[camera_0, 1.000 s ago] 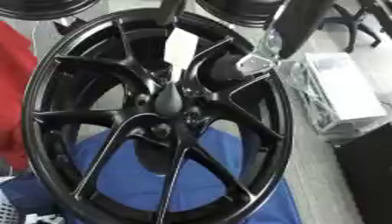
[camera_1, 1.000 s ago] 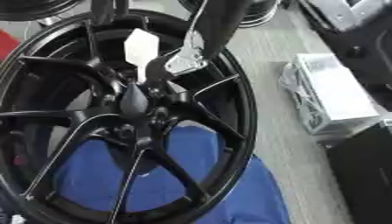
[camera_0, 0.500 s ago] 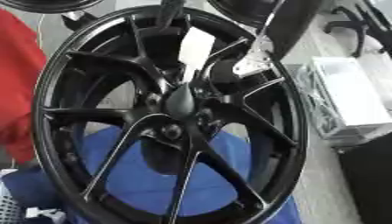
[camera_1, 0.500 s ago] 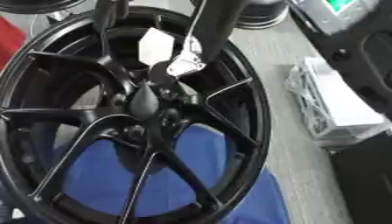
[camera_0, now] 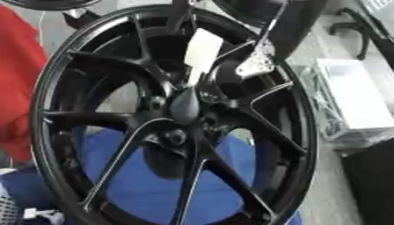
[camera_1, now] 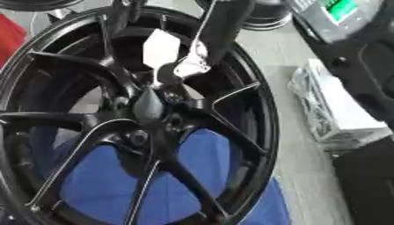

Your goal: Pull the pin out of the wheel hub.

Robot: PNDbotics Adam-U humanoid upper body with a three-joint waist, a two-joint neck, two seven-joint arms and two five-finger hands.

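Note:
A black multi-spoke wheel (camera_0: 92,66) stands tilted and fills most of both views. Its dark hub (camera_0: 184,105) is at the centre. A white flat piece (camera_0: 202,49) narrows downward to a thin stem that meets the hub from above; this looks like the pin. My right arm comes in from the upper right. The silver part of my right hand (camera_1: 191,67) sits just right of the white piece, above the hub. How its fingers stand is hidden. A dark limb (camera_0: 180,13) comes down from the top edge to the white piece.
A blue cloth (camera_0: 146,184) lies under the wheel and something red (camera_0: 15,79) is at the left edge. To the right are a white crate (camera_0: 350,101) and a black case (camera_1: 369,184). More rims are along the top, and a device with a green screen (camera_1: 338,9) is at the top right.
The whole picture has shifted a little, so the camera moved. My right hand's silver part has come slightly closer to the white piece; the white piece still meets the hub.

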